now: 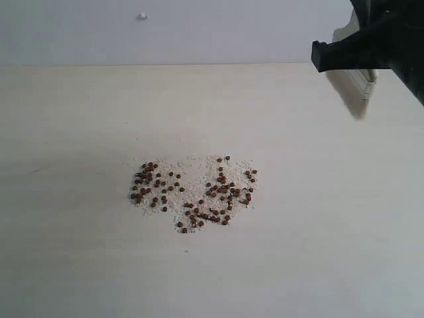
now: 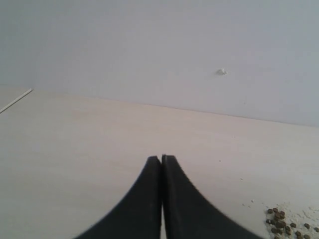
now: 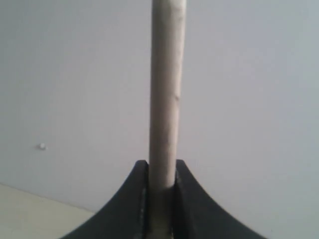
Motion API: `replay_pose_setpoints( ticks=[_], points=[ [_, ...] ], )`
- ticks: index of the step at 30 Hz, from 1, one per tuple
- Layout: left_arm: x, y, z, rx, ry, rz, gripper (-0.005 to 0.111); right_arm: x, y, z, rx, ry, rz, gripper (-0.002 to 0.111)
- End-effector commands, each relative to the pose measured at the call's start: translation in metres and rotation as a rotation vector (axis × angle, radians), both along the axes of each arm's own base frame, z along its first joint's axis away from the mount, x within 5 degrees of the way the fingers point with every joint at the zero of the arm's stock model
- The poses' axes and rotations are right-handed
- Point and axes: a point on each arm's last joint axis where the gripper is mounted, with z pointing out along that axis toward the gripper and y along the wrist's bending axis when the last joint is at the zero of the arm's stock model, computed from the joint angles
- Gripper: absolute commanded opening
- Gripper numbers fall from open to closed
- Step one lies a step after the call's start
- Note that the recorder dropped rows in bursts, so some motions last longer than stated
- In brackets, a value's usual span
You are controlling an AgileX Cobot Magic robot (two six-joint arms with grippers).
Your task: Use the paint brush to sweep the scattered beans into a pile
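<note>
Right wrist view: fingers [image 3: 124, 199] pinch paint brush [image 3: 167, 99]; beans [image 1: 222, 189] out of view.

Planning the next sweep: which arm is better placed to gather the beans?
Right: the right gripper is shut on the paint brush; the left gripper is shut on nothing and cannot sweep the beans.

Exterior: high, tilted down on the table [image 1: 66, 278], wall [image 1: 199, 33] along the frame's top.
Left wrist: low over the table, facing the wall.
Right wrist: lifted, facing the wall.
Shared: beans [image 1: 192, 192] in exterior and left wrist; wall dot [image 1: 142, 16] in all three.
</note>
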Motion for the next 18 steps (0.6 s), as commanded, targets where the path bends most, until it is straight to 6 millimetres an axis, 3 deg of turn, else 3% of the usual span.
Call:
replay_pose_setpoints(
  ticks=[1,12,18],
  points=[
    [0.000,0.000,0.000,-0.015,0.005,0.003,0.000,-0.003,-0.002,0.006,0.015,-0.096,-0.008,0.000],
    [0.000,0.000,0.000,-0.015,0.005,0.003,0.000,0.001,-0.001,0.008,-0.086,-0.203,-0.064,0.000],
    [0.000,0.000,0.000,-0.013,0.004,0.003,0.000,0.021,0.010,0.008,-0.113,-0.249,-0.113,0.000]
  ],
)
